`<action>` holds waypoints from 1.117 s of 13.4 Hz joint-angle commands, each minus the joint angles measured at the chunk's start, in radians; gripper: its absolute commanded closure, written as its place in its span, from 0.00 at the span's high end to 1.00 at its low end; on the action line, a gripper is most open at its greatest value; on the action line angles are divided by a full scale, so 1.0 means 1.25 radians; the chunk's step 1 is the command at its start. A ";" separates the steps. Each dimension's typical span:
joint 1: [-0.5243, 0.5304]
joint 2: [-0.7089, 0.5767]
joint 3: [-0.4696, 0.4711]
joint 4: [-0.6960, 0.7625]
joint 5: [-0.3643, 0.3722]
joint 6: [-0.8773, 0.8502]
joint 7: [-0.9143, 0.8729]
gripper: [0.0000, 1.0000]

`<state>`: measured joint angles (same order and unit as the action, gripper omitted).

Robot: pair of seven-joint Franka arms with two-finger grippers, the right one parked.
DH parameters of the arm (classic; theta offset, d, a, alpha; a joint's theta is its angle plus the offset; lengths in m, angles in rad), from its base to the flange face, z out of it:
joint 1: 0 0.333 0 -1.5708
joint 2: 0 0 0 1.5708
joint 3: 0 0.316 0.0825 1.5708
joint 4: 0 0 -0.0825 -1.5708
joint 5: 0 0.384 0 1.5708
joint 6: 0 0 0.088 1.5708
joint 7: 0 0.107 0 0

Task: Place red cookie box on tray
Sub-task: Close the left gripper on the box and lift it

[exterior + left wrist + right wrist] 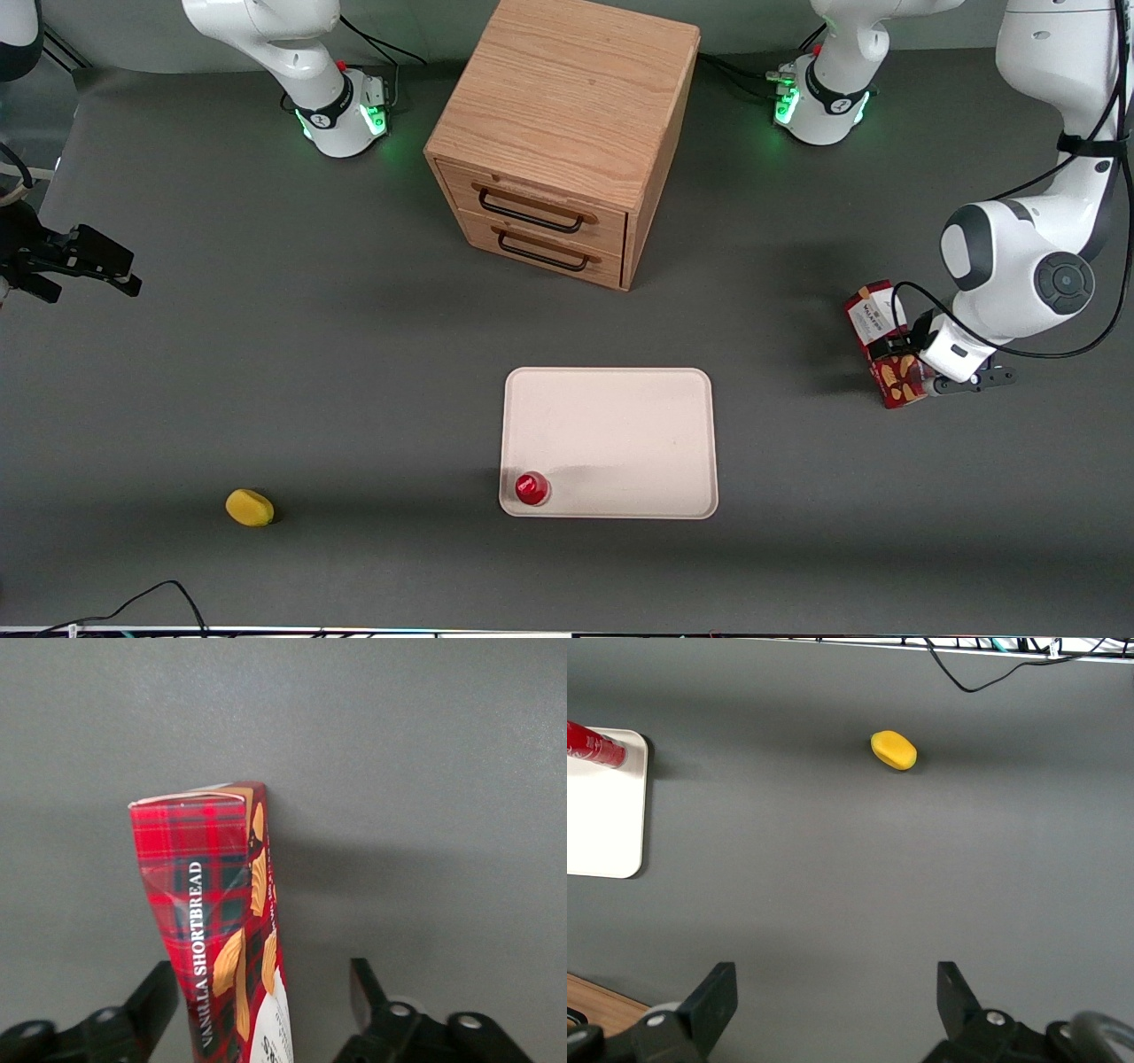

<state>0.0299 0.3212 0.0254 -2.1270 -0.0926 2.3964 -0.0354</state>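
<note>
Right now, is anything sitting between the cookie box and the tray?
Nothing visible. The pincer straddles the red cookie box toward the working arm's end; only bare table separates it from the tray. A small red object sits in the tray's near corner.

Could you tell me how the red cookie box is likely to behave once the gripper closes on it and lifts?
The red cookie box looks like thin cardboard, so probably light, but it may dent under a hard squeeze. It is long and narrow, so it may tilt if held off-centre. The gripper straddles it, fingers apart.
</note>
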 commanded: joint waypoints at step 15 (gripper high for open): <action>-0.132 -0.023 -0.008 0.444 -0.031 -0.556 -0.321 0.00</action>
<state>-0.0590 0.2450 0.0060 -1.7515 -0.1378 1.8301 -0.2795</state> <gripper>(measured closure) 0.960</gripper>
